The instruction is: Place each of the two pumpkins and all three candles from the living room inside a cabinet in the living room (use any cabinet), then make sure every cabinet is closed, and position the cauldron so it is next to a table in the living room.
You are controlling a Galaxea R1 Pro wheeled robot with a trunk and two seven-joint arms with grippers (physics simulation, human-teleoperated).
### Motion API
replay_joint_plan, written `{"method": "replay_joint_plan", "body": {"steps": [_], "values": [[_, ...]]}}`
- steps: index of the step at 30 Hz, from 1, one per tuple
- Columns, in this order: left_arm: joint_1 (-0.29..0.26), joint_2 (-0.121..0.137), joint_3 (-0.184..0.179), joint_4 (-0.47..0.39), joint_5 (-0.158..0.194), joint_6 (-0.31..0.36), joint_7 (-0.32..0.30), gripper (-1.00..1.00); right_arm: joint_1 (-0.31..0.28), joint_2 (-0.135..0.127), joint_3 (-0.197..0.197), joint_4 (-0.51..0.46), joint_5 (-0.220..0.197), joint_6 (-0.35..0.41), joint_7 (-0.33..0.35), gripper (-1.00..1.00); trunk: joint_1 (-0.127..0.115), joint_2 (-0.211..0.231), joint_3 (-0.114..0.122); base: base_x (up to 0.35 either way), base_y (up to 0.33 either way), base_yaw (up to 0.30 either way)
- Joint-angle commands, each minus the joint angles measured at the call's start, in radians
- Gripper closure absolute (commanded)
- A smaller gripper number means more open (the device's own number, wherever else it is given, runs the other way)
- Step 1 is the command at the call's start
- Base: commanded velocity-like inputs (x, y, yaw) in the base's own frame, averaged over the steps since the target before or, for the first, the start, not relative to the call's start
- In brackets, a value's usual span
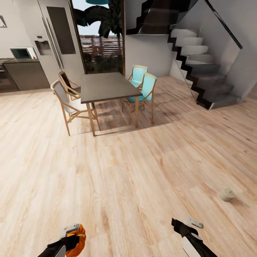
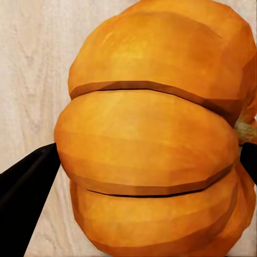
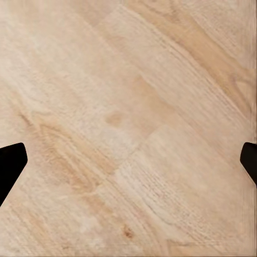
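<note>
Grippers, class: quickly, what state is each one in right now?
Left end effector: shut on the pumpkin.
Right end effector: open, with nothing between its fingers and bare wood floor under it.

The head camera looks forward and down from high over the light wood plank floor, toward a grey-topped dining table far ahead. The left wrist camera sits very near the ribbed orange pumpkin between the left claw's fingers. The right wrist camera faces straight down, close to the same floor, past the spread fingertips of the right claw.
</note>
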Motion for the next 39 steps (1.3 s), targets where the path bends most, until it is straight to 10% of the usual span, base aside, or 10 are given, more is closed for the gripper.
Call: {"method": "replay_joint_plan", "body": {"steps": [1, 39], "values": [[0.0, 0.002, -0.008, -0.003, 0.008, 0.004, 0.01, 1.0, -0.001, -0.001, 0.008, -0.001, -0.009, -0.002, -0.007, -1.0, 0.0, 0.0, -0.001, 0.064, -0.1, -0.278], [0.0, 0.002, -0.008, -0.003, 0.008, 0.003, 0.01, 1.0, -0.001, -0.001, 0.005, -0.001, -0.011, -0.002, -0.007, -1.0, 0.0, 0.0, -0.004, 0.209, -0.066, -0.187]]}}
